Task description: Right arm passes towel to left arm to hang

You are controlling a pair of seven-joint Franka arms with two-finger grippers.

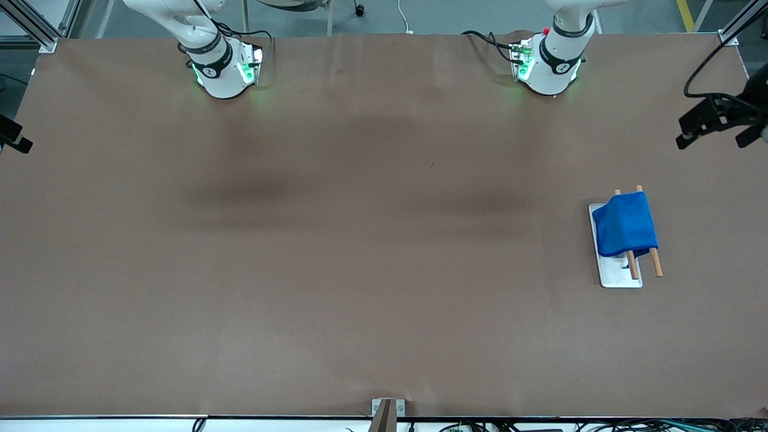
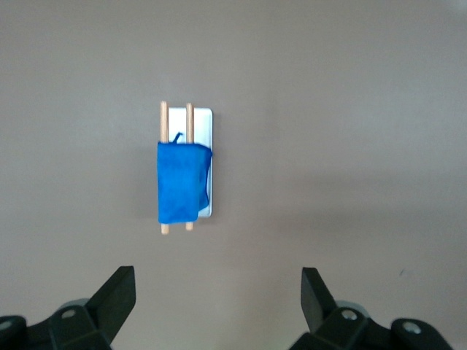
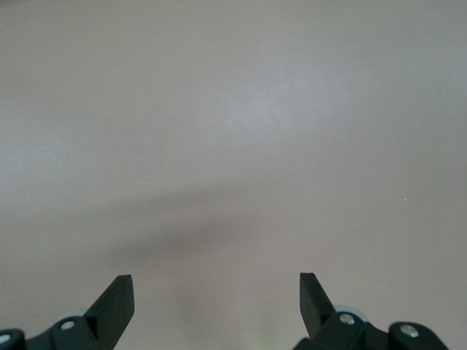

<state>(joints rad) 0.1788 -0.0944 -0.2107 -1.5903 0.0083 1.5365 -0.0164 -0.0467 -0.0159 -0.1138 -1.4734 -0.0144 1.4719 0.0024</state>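
The bright blue towel [image 1: 625, 223] hangs draped over two wooden rods [image 1: 656, 263] of a small rack with a white base [image 1: 618, 277], toward the left arm's end of the table. It also shows in the left wrist view [image 2: 179, 182], with its small loop sticking out at one end. My left gripper [image 1: 713, 137] is open and empty, up in the air by the table's edge at the left arm's end, apart from the towel; its own view shows it too [image 2: 217, 292]. My right gripper [image 3: 217, 295] is open and empty over bare table, and only part of it shows in the front view [image 1: 15, 137].
The brown table top [image 1: 360, 240] is bare apart from the rack. The two arm bases [image 1: 225, 72] [image 1: 549, 66] stand along the table edge farthest from the front camera. A small metal bracket [image 1: 387, 411] sits at the nearest edge.
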